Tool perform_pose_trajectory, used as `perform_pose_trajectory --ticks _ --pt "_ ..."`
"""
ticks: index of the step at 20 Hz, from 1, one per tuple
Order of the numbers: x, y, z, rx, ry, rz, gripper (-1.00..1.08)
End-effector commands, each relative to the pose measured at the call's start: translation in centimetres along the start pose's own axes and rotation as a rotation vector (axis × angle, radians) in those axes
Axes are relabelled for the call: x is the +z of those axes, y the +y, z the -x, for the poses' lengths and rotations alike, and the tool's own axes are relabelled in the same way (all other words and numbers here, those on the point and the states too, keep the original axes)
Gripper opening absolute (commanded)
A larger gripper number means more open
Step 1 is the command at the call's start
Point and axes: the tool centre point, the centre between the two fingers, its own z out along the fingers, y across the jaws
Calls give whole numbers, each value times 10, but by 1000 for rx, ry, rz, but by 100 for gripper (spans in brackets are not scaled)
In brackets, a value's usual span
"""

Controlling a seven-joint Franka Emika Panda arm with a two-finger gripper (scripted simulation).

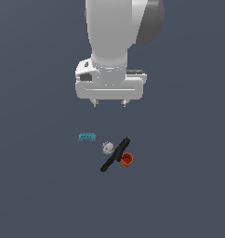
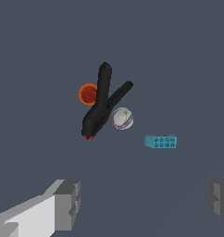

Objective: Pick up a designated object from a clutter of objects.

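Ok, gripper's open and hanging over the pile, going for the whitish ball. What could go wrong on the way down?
1. The ball sits right against the black tool, so a finger may land on the tool and shove both.
2. The orange cup lies just on the tool's other side, so a nudged tool could knock it away.
3. The ball is round and may roll off toward the teal block if the open gripper closes off-centre.

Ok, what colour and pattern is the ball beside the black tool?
The ball is whitish-grey, mottled, with faint purplish lines; the wrist view shows it best.
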Motion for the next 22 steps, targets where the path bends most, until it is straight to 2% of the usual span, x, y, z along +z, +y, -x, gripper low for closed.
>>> perform_pose_trajectory --ticks 1,11,22 --pt "0 0 0 0 0 0 100" --pt "5 -13 4 -79 -20 18 100" --pt "20 -12 -3 -112 -16 16 100"
